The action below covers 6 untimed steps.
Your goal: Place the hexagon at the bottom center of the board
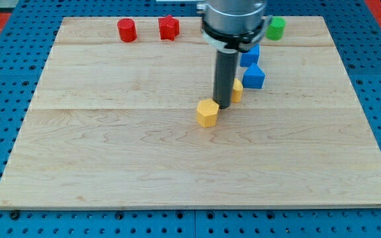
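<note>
You see my tip [223,106] just at the upper right of the yellow hexagon [207,113], near the bench's [111,165] middle. Another yellow block [237,90] sits partly hidden behind the rod, with two blue blocks [253,66] beyond it.

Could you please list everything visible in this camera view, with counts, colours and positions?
board: 1, light wood, fills most of the view
pegboard: 1, blue with holes, under and around the board
yellow hexagon: 1, yellow, near the board's centre, just to the view's lower left of my tip
yellow block: 1, yellow, partly hidden behind the rod, shape unclear
blue blocks: 2, blue, to the view's right of the rod, one above the other; the upper one is partly hidden
red cylinder: 1, red, top edge, left of centre
red block: 1, red, top edge, beside the cylinder, looks star-like
green block: 1, green, top edge, right of the arm
my tip: 1, dark rod end, close beside the hexagon's upper right
</note>
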Tool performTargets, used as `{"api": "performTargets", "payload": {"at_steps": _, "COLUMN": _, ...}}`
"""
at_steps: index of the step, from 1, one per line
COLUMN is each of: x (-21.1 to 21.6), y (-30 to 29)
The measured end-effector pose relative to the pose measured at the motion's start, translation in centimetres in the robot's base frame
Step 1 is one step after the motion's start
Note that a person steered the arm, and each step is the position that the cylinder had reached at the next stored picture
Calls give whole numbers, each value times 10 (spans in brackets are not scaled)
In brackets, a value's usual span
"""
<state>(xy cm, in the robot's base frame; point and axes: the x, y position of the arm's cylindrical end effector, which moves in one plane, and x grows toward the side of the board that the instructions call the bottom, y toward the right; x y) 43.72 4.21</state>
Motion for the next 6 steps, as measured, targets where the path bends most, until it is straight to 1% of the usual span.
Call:
{"api": "performTargets", "payload": {"at_steps": 1, "x": 17, "y": 0}}
{"api": "performTargets", "payload": {"at_steps": 2, "x": 22, "y": -15}}
{"api": "performTargets", "payload": {"at_steps": 3, "x": 14, "y": -29}}
{"api": "performTargets", "payload": {"at_steps": 4, "x": 56, "y": -59}}
{"api": "performTargets", "payload": {"at_steps": 5, "x": 71, "y": -74}}
{"api": "performTargets", "payload": {"at_steps": 6, "x": 48, "y": -75}}
